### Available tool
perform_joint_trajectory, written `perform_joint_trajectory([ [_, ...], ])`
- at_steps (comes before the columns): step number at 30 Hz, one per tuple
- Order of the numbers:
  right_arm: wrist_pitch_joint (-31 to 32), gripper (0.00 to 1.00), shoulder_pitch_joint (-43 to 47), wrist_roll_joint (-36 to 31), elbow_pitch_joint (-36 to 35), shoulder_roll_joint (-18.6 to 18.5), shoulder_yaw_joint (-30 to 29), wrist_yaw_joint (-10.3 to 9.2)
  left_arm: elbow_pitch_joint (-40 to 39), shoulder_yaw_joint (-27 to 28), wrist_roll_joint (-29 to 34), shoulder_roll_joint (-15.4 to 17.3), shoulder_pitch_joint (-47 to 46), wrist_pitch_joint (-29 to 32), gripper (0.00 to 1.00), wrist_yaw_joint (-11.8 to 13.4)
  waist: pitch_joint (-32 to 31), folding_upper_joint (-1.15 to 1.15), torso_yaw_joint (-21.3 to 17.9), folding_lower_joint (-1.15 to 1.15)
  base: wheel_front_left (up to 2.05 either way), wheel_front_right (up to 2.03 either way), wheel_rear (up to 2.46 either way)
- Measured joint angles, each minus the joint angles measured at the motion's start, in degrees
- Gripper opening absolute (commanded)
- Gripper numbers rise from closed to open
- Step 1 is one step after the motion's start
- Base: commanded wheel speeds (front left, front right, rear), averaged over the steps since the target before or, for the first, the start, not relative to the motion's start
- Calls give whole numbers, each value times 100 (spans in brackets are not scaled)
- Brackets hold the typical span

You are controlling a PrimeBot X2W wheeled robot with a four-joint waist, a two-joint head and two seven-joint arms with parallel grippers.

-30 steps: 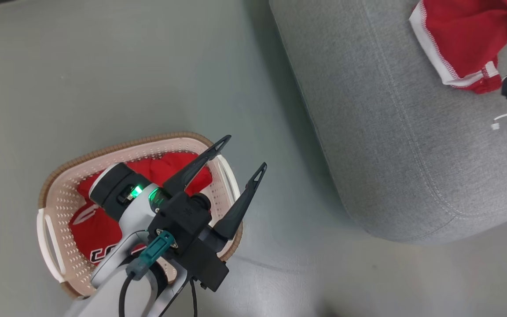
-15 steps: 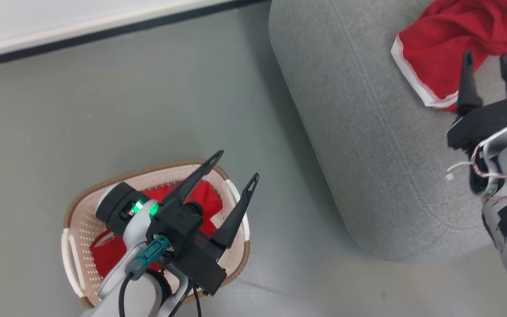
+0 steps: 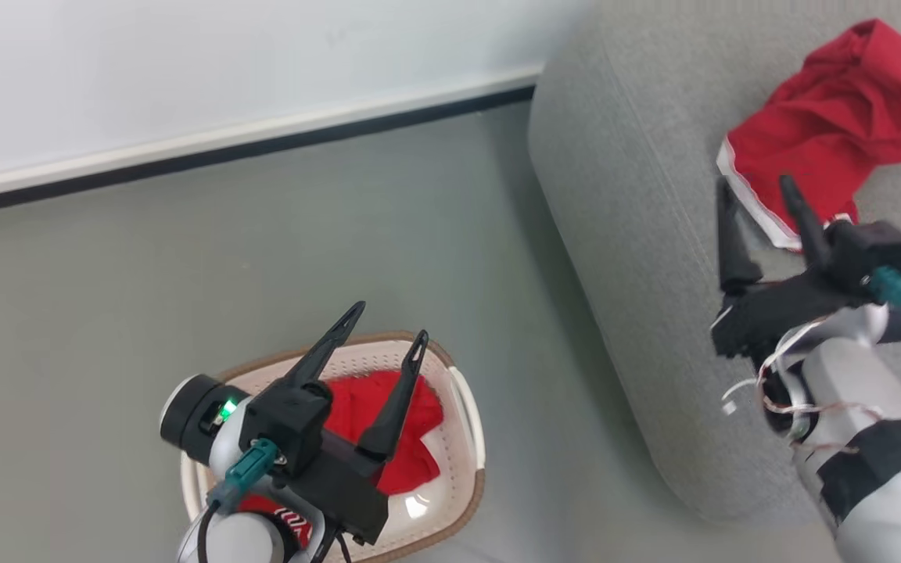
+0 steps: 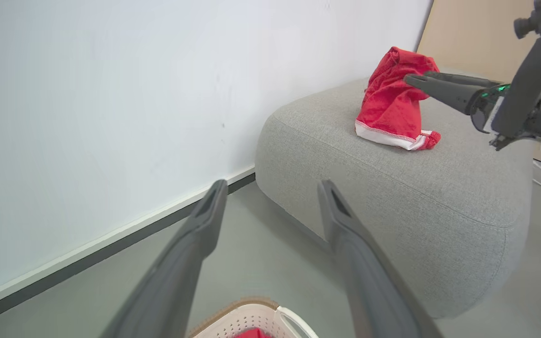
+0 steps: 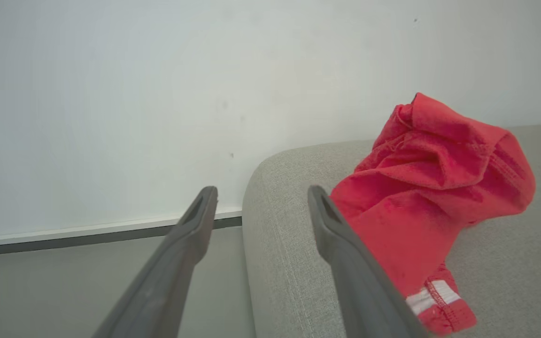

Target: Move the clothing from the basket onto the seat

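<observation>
- You are looking at a grey-green floor [image 3: 302, 234] that meets a white wall [image 3: 184, 62] along a dark skirting strip.
- The grey seat [image 3: 638, 234] stands on your right, near that wall. The basket [image 3: 472, 426] sits on the floor, well apart from it.
- A crumpled red garment [image 3: 818, 133] with white trim lies on top of the seat.
- Your right gripper [image 3: 755, 183] hovers over the seat, fingers spread, with nothing between them. The garment lies just beyond its tips, toward the outer finger. You cannot tell whether that fingertip touches the cloth.
- More red clothing [image 3: 423, 426] lies inside the basket.
- Your left gripper [image 3: 391, 320] hangs above the basket, fingers spread wide and empty, pointing toward the wall. The clothing lies below it, apart from the fingers.
</observation>
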Motion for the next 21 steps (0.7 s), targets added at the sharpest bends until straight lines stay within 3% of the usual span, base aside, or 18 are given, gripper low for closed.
perform_joint_trajectory([
  [21, 0, 100, 1337, -249, -1078, 211, 314, -97, 270, 642, -259, -4, 559, -254, 100, 456, -735, 0, 783, 0, 0, 0, 0],
])
